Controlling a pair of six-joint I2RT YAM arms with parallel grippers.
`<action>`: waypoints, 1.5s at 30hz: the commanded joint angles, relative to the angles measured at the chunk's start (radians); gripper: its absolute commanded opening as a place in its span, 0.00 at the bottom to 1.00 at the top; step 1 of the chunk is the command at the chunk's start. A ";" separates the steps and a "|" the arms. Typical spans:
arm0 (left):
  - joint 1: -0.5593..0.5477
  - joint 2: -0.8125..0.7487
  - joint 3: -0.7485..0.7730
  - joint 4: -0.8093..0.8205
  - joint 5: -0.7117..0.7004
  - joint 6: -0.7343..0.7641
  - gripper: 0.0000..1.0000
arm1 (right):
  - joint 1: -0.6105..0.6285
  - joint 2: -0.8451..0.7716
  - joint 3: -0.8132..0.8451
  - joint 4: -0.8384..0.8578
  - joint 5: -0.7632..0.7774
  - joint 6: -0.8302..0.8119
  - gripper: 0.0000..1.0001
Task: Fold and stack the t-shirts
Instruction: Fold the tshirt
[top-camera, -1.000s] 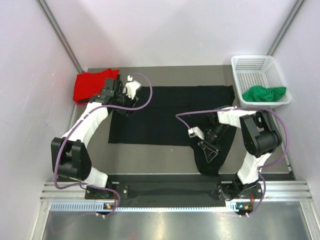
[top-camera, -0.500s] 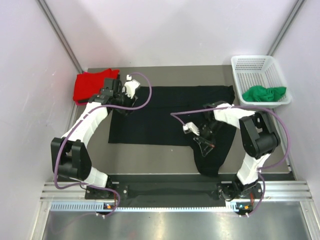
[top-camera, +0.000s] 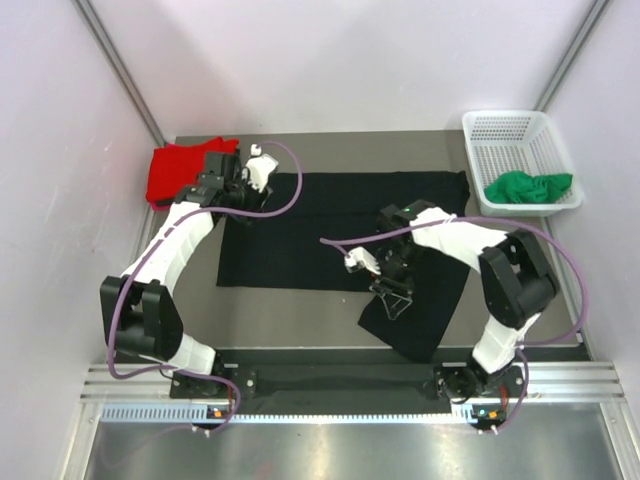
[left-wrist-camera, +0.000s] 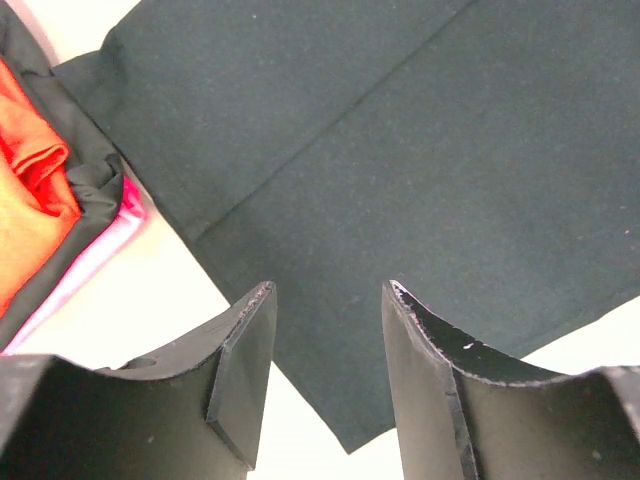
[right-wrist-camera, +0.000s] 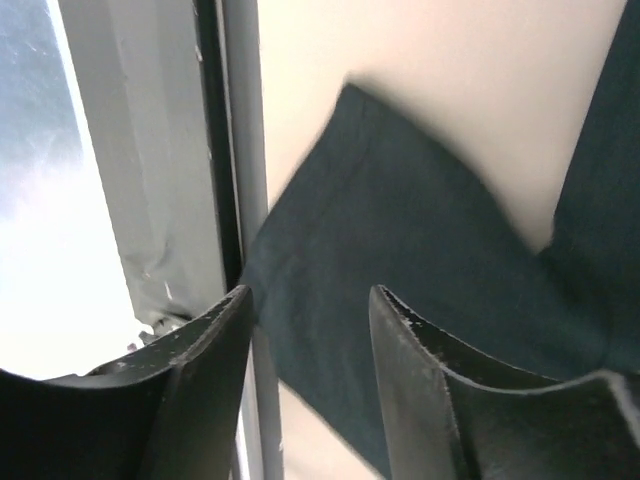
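- Top external view: black t-shirt (top-camera: 320, 230) spread mid-counter, one flap reaching the near edge; red t-shirt (top-camera: 175, 172) at the far-left corner; green t-shirt (top-camera: 528, 186) in the basket (top-camera: 515, 130), far-right corner.
- Left gripper (left-wrist-camera: 325, 295) and right gripper (right-wrist-camera: 310, 290) both released, jaws apart over black cloth.

Soft, even overhead light fills the top view, leaving only faint shadows on the surface (top-camera: 300, 310). In the left wrist view that surface blows out to white. The right wrist view is blurred, with glare in its lower left and the black t-shirt (right-wrist-camera: 400, 230) smeared at its edge.
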 joint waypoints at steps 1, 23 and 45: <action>0.007 0.001 0.036 0.034 -0.012 0.020 0.52 | -0.034 -0.195 -0.072 0.015 0.080 -0.027 0.49; 0.068 0.118 0.014 0.046 -0.139 0.088 0.52 | -0.077 -0.647 -0.503 0.052 0.100 -0.418 0.32; 0.099 0.165 0.080 0.055 -0.196 0.124 0.53 | 0.029 -0.561 -0.571 0.083 0.166 -0.605 0.32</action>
